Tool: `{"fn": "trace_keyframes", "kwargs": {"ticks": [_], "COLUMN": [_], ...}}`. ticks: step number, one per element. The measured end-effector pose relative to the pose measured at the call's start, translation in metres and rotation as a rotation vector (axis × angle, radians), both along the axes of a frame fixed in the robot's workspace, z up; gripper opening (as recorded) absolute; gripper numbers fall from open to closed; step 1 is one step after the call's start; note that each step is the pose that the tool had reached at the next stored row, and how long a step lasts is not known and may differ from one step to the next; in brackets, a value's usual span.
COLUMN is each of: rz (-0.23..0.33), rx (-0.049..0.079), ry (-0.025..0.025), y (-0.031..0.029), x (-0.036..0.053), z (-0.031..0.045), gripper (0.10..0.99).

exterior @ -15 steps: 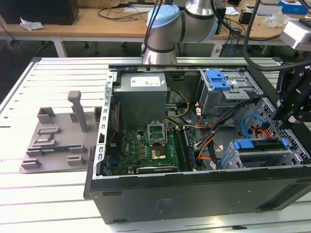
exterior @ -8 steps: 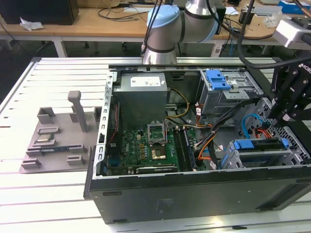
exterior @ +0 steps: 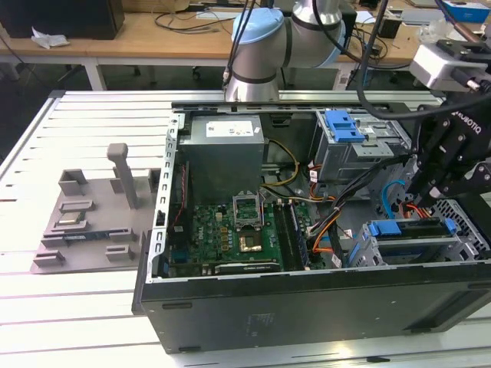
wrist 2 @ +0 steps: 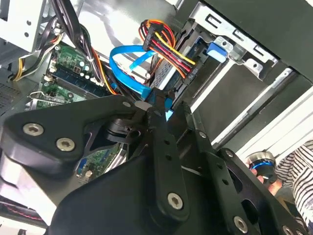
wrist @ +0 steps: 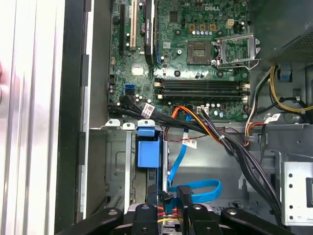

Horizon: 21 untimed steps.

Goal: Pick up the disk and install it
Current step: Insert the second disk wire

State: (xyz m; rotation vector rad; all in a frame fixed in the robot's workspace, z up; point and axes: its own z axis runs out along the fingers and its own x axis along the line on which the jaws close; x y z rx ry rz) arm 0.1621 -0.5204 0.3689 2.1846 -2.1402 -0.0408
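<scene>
The disk point(exterior: 406, 228), in its blue carrier, sits in the lower drive cage at the open computer case's front corner, on the exterior view's right. In the second wrist view its body point(wrist 2: 168, 73) shows behind a bundle of red, yellow and black wires. My gripper point(exterior: 422, 198) hangs just above that cage. In both wrist views the fingers point(wrist: 152, 198) stand close together around the plug of a blue flat cable point(wrist: 195, 188), whose loop lies beside them. The fingertips point(wrist 2: 146, 105) stand on either side of that blue plug. The carrier's blue tab point(wrist: 147, 149) shows just ahead of the gripper.
The motherboard point(exterior: 230, 230) and the power supply point(exterior: 222, 149) fill the case's left half. A second blue carrier point(exterior: 344, 126) tops the upper cage. A grey fixture plate point(exterior: 92, 207) lies on the exterior view's left. A person's striped sleeve point(wrist 2: 299, 169) is near the case.
</scene>
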Motion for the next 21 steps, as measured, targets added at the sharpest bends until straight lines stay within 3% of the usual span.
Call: {"fn": "trace_keyframes", "kwargs": {"ticks": [4, 6, 8, 13, 18, 21], "rz": [0.0, 0.0, 0.0, 0.0, 0.0, 0.004], "rx": [0.0, 0.0, 0.0, 0.001, 0.03, 0.031], "ry": [0.0, 0.0, 0.0, 0.0, 0.0001, 0.0], "y": [0.0, 0.0, 0.0, -0.0097, -0.0212, -0.0212], "x": [0.0, -0.0001, 0.0, -0.0001, 0.0, 0.0005], "z": [-0.0003, -0.0004, -0.0005, -0.0023, -0.0077, -0.0124], "gripper": [0.29, 0.161, 0.161, 0.161, 0.161, 0.161]}}
